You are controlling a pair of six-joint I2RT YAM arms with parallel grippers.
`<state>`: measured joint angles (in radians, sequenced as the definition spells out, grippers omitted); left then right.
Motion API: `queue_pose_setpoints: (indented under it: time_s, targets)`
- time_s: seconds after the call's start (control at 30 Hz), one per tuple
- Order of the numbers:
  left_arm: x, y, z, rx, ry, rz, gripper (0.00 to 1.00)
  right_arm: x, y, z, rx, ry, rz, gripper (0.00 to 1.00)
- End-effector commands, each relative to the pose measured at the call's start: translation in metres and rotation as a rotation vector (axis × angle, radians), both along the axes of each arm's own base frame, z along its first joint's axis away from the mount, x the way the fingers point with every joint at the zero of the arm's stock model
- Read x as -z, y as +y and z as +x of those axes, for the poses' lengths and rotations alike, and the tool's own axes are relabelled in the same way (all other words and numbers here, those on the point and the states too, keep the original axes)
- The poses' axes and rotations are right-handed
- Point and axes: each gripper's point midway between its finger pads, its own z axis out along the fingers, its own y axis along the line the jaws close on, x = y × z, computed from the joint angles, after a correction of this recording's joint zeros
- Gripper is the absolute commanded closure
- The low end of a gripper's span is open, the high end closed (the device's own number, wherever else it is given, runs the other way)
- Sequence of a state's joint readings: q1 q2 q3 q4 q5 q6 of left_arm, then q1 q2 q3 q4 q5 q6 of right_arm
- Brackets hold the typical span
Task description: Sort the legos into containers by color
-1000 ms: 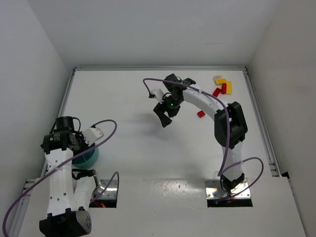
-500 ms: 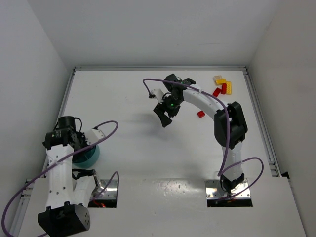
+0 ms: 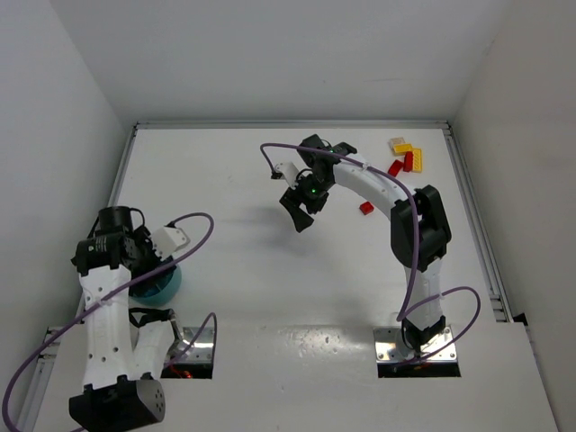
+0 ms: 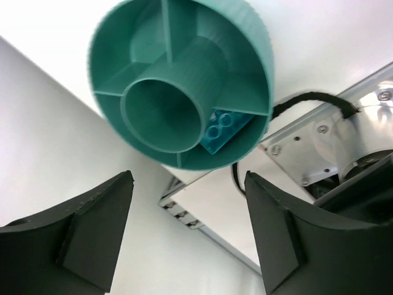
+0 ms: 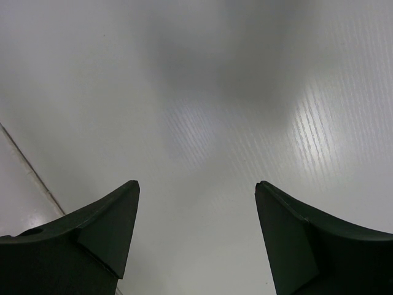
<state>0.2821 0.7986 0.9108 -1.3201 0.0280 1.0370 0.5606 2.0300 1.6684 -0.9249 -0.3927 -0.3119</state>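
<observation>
Surface [image 3: 234, 270]: white, walled in white.
Left arm [image 3: 108, 306]: jaws apart, nothing between them, over the bowl.
Bowl [image 4: 255, 49]: teal, near left; one blue brick [image 4: 222, 128] lies in a compartment against the hub.
Right arm [image 3: 396, 202]: jaws apart, nothing between them, above mid-surface.
Red brick [image 3: 366, 208]: alone, just beside that arm.
Far right corner: red and yellow bricks [image 3: 403, 155], clustered.

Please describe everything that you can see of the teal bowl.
The bowl is round, teal, seemingly ribbed plastic, with a tall hollow hub in the middle and thin dividers forming compartments. It stands upright on the white table, near the left arm's base plate. One blue lego lies in one compartment, beside the hub; the others in view look empty. The left gripper hangs open above it, not touching.
</observation>
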Motion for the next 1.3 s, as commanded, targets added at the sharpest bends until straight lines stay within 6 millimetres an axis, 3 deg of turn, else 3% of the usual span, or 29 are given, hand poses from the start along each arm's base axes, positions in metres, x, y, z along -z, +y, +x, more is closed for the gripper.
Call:
queue_pose_setpoints:
  time_s: [0.0,0.17,0.2,0.3,0.33,0.43,0.47,0.5,0.57,0.6,0.77,0.93,1.03,1.13,1.27]
  targets:
    - [-0.026,0.007,0.009,-0.016,-0.082,0.048,0.2,0.0,0.003,0.001,-0.015,-0.01,0.0,0.24]
    - [-0.064,0.013,0.034,-0.058,-0.158,0.049,0.19,0.0,0.006,0.001,-0.02,0.0,0.015,0.24]
    - [-0.069,0.012,0.04,-0.088,-0.171,0.021,0.12,0.0,0.006,0.001,-0.02,-0.001,0.015,0.24]
    - [-0.092,0.003,0.072,-0.135,-0.218,-0.089,0.06,0.0,0.009,0.001,-0.022,0.004,0.022,0.24]
    - [-0.111,0.002,0.084,-0.148,-0.265,-0.112,0.04,0.0,0.009,0.001,-0.022,0.004,0.022,0.24]
    - [-0.116,-0.007,0.116,-0.229,-0.25,-0.244,0.03,-0.004,0.008,0.005,-0.015,-0.006,0.041,0.24]
    - [-0.133,-0.008,0.129,-0.25,-0.293,-0.27,0.03,-0.009,0.01,0.004,-0.01,-0.005,0.053,0.24]
    - [-0.125,-0.007,0.144,-0.289,-0.253,-0.31,0.03,-0.009,0.01,0.004,-0.009,-0.005,0.053,0.24]
    - [-0.138,-0.016,0.164,-0.378,-0.275,-0.416,0.02,-0.015,0.005,0.005,-0.001,-0.015,0.059,0.24]
    - [-0.132,-0.019,0.175,-0.435,-0.244,-0.47,0.02,-0.015,0.007,0.007,-0.001,-0.023,0.064,0.24]
    - [-0.144,-0.049,0.207,-0.541,-0.225,-0.743,0.01,-0.018,0.001,-0.002,0.0,-0.005,0.053,0.24]
    - [-0.153,-0.07,0.227,-0.586,-0.221,-0.937,0.01,-0.025,-0.009,0.001,0.062,-0.003,0.073,0.24]
    - [-0.157,-0.09,0.221,-0.55,-0.197,-1.053,0.01,-0.033,-0.02,0.014,0.137,-0.021,0.086,0.24]
    - [-0.152,-0.115,0.21,-0.504,-0.145,-1.15,0.01,-0.031,-0.041,0.031,0.236,-0.022,0.076,0.24]
    - [-0.142,-0.145,0.203,-0.439,-0.107,-1.105,0.05,-0.025,-0.089,0.062,0.394,-0.065,0.027,0.28]
